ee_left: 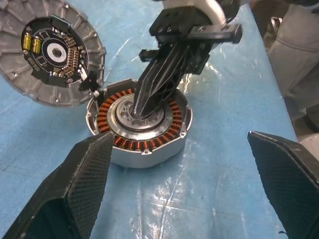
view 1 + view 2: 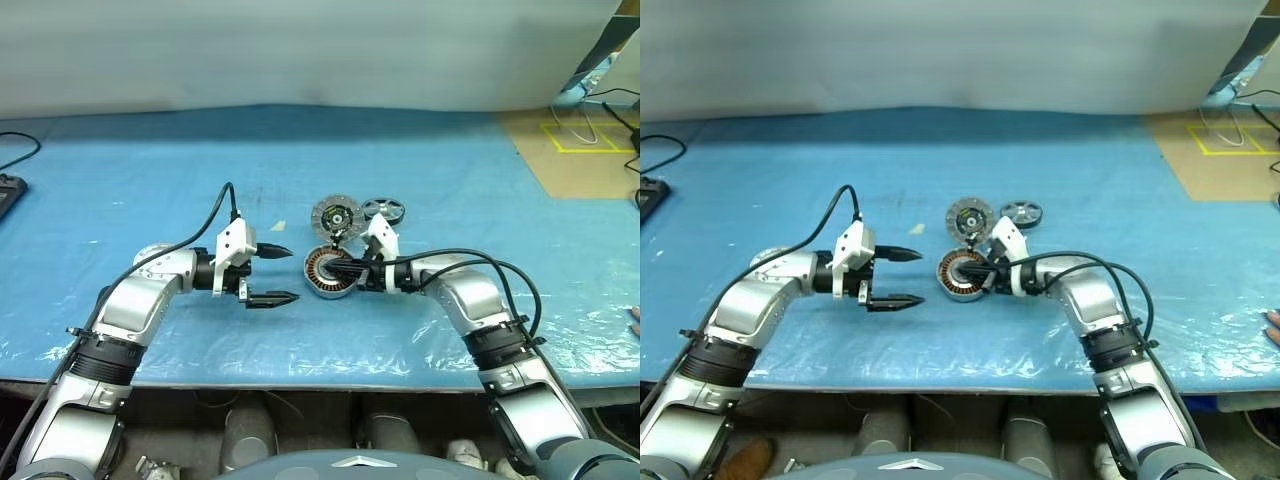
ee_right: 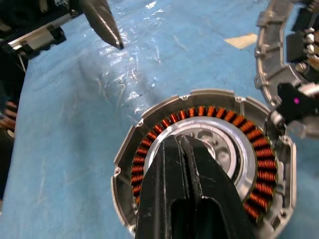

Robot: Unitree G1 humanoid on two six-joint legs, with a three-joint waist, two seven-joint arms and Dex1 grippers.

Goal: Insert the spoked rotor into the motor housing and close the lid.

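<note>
Lab bench: blue plastic sheet (image 2: 150, 180), floor tape (image 2: 585, 137)

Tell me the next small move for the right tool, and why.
Probably lift the right tool off the motor housing: it is shut, tips in the hub, holding nothing, and the spoked rotor lies on the blue sheet.

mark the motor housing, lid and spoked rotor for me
motor housing (image 1: 149, 144), left wrist view, on its copper windings.
lid (image 1: 50, 55), left wrist view, on its black centre.
spoked rotor (image 2: 384, 210), left eye view, on its hub.
</note>
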